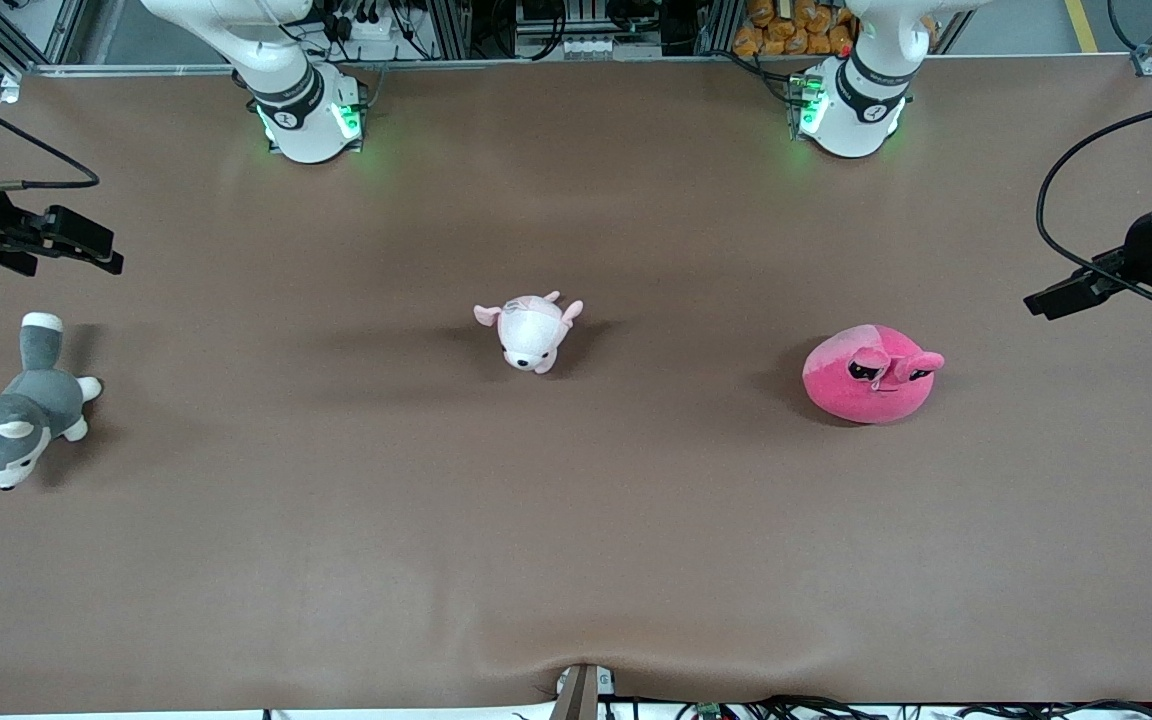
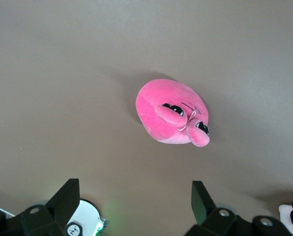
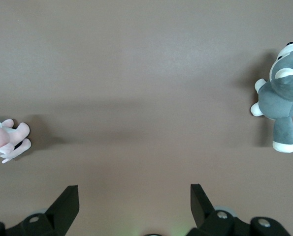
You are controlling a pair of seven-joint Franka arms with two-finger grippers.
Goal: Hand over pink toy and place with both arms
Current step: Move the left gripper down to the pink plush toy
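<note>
Husky [image 1: 16, 420] is the lowest thing in the front view, lying on its side at the right arm's end of the counter [image 1: 576, 550], head toward the camera, tail pointing up the view.

Left claw [image 1: 1061, 298]: hangs at the left arm's edge of the counter, fingers spread wide, nothing between them. Left wrist view shows both fingertips [image 2: 67, 199] apart with bare counter in the gap. Left arm [image 1: 861, 95] base sits at the top edge, green light on.

Pink toy [image 1: 873, 373]: on the counter toward the left arm's end, near the left claw but clear of it, not touched. Round hot-pink blob, ear flaps and sleepy black eyes facing up and toward the left arm's edge. In the left wrist view the toy [image 2: 172, 112] lies flat on the counter, ahead of the open fingers.

Right claw [image 1: 86, 250]: hangs at the right arm's edge, over the counter above the husky, fingers also wide apart and empty. Right wrist view shows the fingertips [image 3: 67, 199] spread, husky [image 3: 280, 96] off to one side, puppy [image 3: 6, 140] at the other edge. Right arm [image 1: 301, 100] base at the top edge, green light on.

Puppy [image 1: 531, 332]: pale pink-white, mid-counter between the two arms, well apart from the pink toy and the husky.
</note>
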